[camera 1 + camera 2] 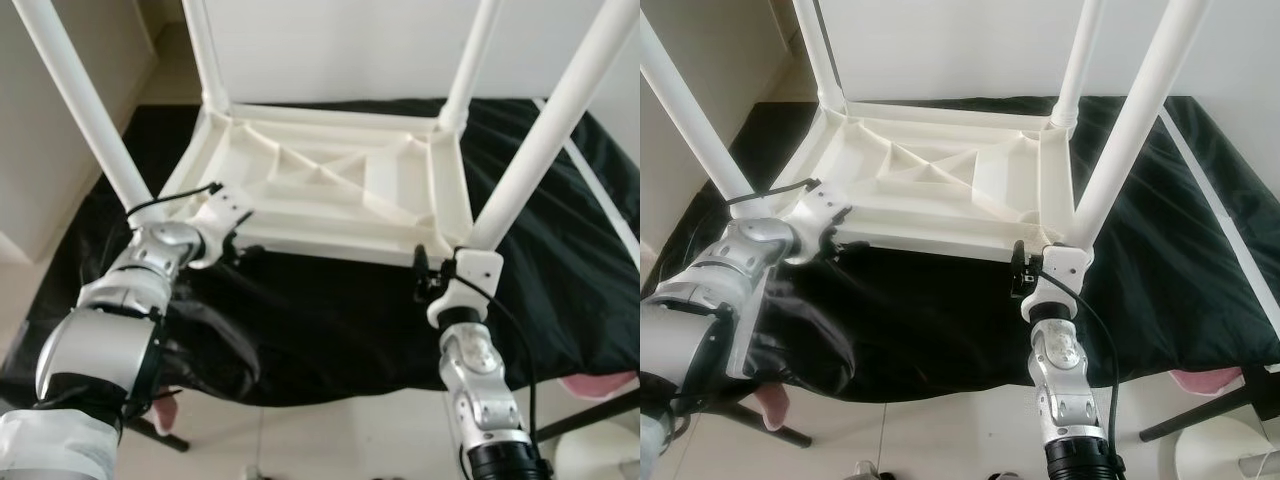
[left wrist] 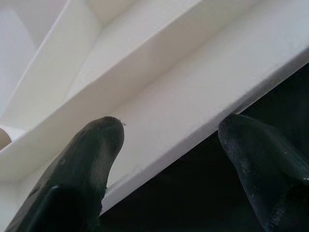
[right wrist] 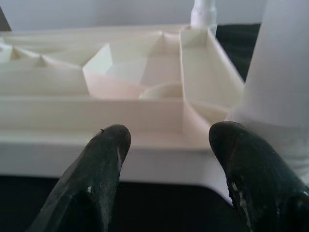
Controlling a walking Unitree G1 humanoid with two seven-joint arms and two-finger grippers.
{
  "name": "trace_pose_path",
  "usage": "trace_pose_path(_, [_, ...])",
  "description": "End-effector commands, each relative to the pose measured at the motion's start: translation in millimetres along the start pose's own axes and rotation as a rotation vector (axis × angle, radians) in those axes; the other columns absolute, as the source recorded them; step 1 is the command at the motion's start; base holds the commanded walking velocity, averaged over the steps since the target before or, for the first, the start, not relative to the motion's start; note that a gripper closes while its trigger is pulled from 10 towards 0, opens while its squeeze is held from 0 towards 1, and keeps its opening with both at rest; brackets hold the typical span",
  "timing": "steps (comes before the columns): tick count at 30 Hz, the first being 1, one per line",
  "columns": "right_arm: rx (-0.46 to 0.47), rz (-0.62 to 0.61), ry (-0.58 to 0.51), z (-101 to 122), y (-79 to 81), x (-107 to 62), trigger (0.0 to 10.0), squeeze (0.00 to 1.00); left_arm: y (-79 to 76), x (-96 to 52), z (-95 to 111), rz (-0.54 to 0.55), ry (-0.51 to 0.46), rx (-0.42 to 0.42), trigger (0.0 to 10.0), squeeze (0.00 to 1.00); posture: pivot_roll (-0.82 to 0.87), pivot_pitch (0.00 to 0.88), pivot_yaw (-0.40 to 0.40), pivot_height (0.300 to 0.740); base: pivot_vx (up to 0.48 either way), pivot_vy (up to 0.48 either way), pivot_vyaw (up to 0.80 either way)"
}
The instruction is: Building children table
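A white plastic children's table [image 1: 330, 190] lies upside down on a black cloth, its ribbed underside facing up. Four white legs stand up from its corners, among them the near-left leg [image 1: 85, 110] and the near-right leg [image 1: 545, 140]. My left gripper [image 1: 240, 245] is at the near-left corner. In the left wrist view it [image 2: 169, 128] is open, one finger over the table's front rim [image 2: 193, 101] and the other over the cloth. My right gripper [image 1: 425, 275] is at the near-right corner, just beside that leg's base. It [image 3: 171, 131] is open and faces the rim [image 3: 145, 159].
The black cloth [image 1: 330, 320] covers a low surface whose front edge is close to me. A thin white rod [image 1: 600, 190] lies on it at the right. A pink object [image 1: 600, 385] and dark furniture legs [image 1: 160, 430] sit on the floor below.
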State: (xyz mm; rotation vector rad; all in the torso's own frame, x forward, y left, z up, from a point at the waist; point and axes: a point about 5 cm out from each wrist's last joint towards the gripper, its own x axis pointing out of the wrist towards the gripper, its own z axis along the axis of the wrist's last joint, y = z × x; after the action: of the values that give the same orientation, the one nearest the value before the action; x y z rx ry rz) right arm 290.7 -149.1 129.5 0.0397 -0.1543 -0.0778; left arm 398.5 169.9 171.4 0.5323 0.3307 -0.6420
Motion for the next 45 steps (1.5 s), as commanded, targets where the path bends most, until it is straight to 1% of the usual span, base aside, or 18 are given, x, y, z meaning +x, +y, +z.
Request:
trace_pose_path(1, [-0.004,0.0,0.017,-2.4,-0.5,-3.4,10.0,0.0,-17.1,1.2,-7.1,-0.244,0.016,-0.051,10.0,0.0,-0.02,0.153,0.048,0.74,0.0,0.0,0.0])
trace_pose_path(4, [-0.006,0.001,0.02,-2.2,-0.9,-4.5,10.0,0.0,-31.9,1.1,-10.1,-0.427,0.002,-0.028,10.0,0.0,-0.03,0.161,0.048,0.74,0.0,0.0,0.0])
trace_pose_path(7, [-0.006,0.0,0.02,-2.2,-1.2,-4.7,10.0,0.0,-36.1,0.4,-11.1,-0.482,-0.004,-0.023,10.0,0.0,-0.03,0.163,0.049,0.74,0.0,0.0,0.0])
trace_pose_path(9, [-0.008,0.0,0.024,-2.7,-2.0,-5.1,10.0,0.0,-42.4,-2.2,-12.6,-0.588,-0.017,-0.028,10.0,0.0,-0.03,0.167,0.047,0.74,0.0,0.0,0.0])
trace_pose_path(15, [-0.01,0.003,0.027,-3.4,-1.5,-5.4,10.0,0.0,-47.5,-6.8,-14.2,-0.684,-0.032,0.025,10.0,0.0,-0.02,0.167,0.046,0.74,0.0,0.0,0.0])
trace_pose_path(17, [-0.012,0.012,0.029,-3.4,0.0,-3.7,10.0,0.0,-55.1,-12.8,-12.9,-0.789,-0.062,0.09,10.0,0.0,-0.02,0.163,0.044,0.74,0.0,0.0,0.0])
trace_pose_path(18, [-0.012,0.012,0.029,-3.4,0.0,-3.7,10.0,0.0,-55.1,-12.8,-12.9,-0.789,-0.062,0.09,10.0,0.0,-0.02,0.163,0.044,0.74,0.0,0.0,0.0])
trace_pose_path(19, [-0.013,0.016,0.029,-3.4,0.4,-2.9,10.0,0.0,-60.5,-17.2,-12.0,-0.848,-0.076,0.122,10.0,0.0,-0.02,0.162,0.044,0.74,0.0,0.0,0.0])
trace_pose_path(22, [-0.014,0.018,0.029,-3.4,0.5,-2.1,10.0,0.0,-66.8,-22.3,-9.7,-0.902,-0.093,0.144,10.0,0.0,-0.01,0.16,0.043,0.74,0.0,0.0,0.0])
trace_pose_path(24, [-0.013,0.022,0.028,-3.3,1.0,-0.7,10.0,0.0,-80.9,-35.1,-2.2,-1.002,-0.134,0.18,10.0,0.0,-0.01,0.156,0.044,0.74,0.0,0.0,0.0])
trace_pose_path(25, [-0.013,0.022,0.028,-3.3,1.0,-0.7,10.0,0.0,-80.9,-35.1,-2.2,-1.002,-0.134,0.18,10.0,0.0,-0.01,0.156,0.044,0.74,0.0,0.0,0.0])
trace_pose_path(27, [-0.013,0.027,0.027,-3.0,2.5,0.5,10.0,0.0,-91.1,-45.1,8.0,-1.062,-0.181,0.193,10.0,0.0,0.0,0.155,0.042,0.74,0.0,0.0,0.0])
trace_pose_path(32, [-0.012,0.032,0.025,-2.7,3.8,1.0,10.0,0.0,-98.0,-53.7,17.1,-1.102,-0.223,0.181,10.0,0.0,0.0,0.152,0.044,0.74,0.0,0.0,0.0])
trace_pose_path(34, [-0.011,0.034,0.024,-2.8,4.4,1.6,10.0,0.0,-109.0,-68.8,24.8,-1.173,-0.253,0.159,10.0,0.0,0.0,0.146,0.045,0.74,0.0,0.0,0.0])
trace_pose_path(40, [-0.014,0.032,0.011,-0.6,3.7,3.0,10.0,0.0,-118.0,-82.6,37.1,-1.216,-0.314,0.125,10.0,0.0,0.0,0.139,0.047,0.74,0.0,0.0,0.0])
trace_pose_path(42, [-0.014,0.018,0.003,0.4,3.2,3.5,10.0,0.0,-111.5,-79.8,45.3,-1.142,-0.346,0.098,10.0,0.0,0.0,0.129,0.047,0.74,0.0,0.0,0.0])
trace_pose_path(43, [-0.014,0.018,0.003,0.4,3.2,3.5,10.0,0.0,-111.5,-79.8,45.3,-1.142,-0.346,0.098,10.0,0.0,0.0,0.129,0.047,0.74,0.0,0.0,0.0])
trace_pose_path(45, [-0.012,-0.005,-0.005,1.2,4.9,1.5,10.0,0.0,-93.5,-67.1,51.5,-0.981,-0.37,0.063,10.0,0.0,0.0,0.12,0.043,0.74,0.0,0.0,0.0])
